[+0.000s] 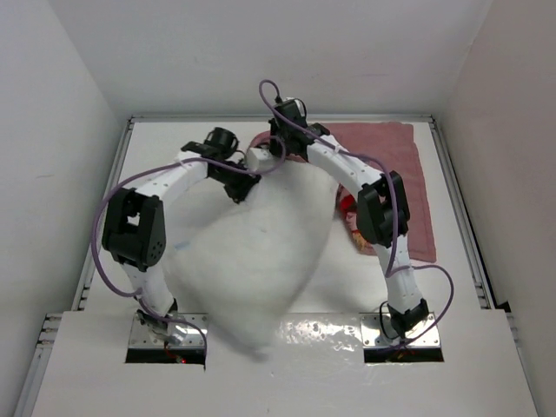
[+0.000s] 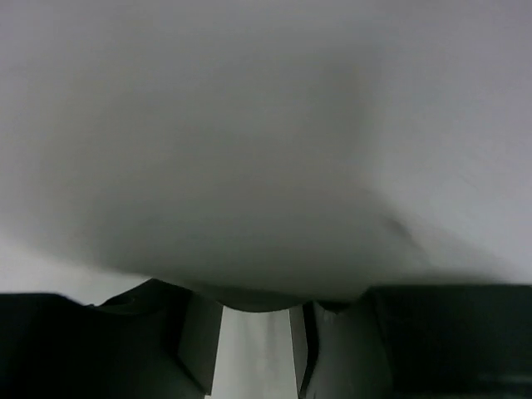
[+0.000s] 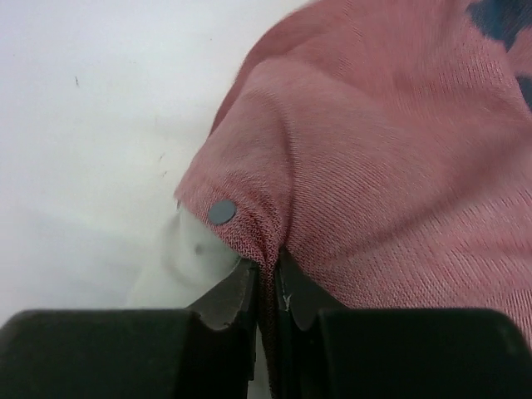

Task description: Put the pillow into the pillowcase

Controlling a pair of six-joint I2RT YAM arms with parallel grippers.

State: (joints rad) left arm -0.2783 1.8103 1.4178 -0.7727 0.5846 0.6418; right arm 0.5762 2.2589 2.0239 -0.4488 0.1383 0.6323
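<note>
The white pillow [image 1: 252, 261] lies across the middle of the table, rising to a peak at its far edge. My left gripper [image 1: 243, 187] sits at that peak. In the left wrist view the pillow [image 2: 266, 150] bulges over the fingertips, and the left gripper [image 2: 253, 320] is part open against white cloth. The red pillowcase [image 1: 395, 165] lies flat at the far right. My right gripper [image 1: 276, 143] is at its left edge. Close up, the right gripper [image 3: 266, 270] is shut on a pinched fold of the pillowcase [image 3: 374, 166], next to a grey dot [image 3: 222, 211].
White walls close in the table on three sides, with a metal rail [image 1: 111, 208] along the left edge. A printed part of the pillowcase [image 1: 352, 228] shows beneath my right arm. The pillow's near corner overhangs the front shelf [image 1: 330, 347].
</note>
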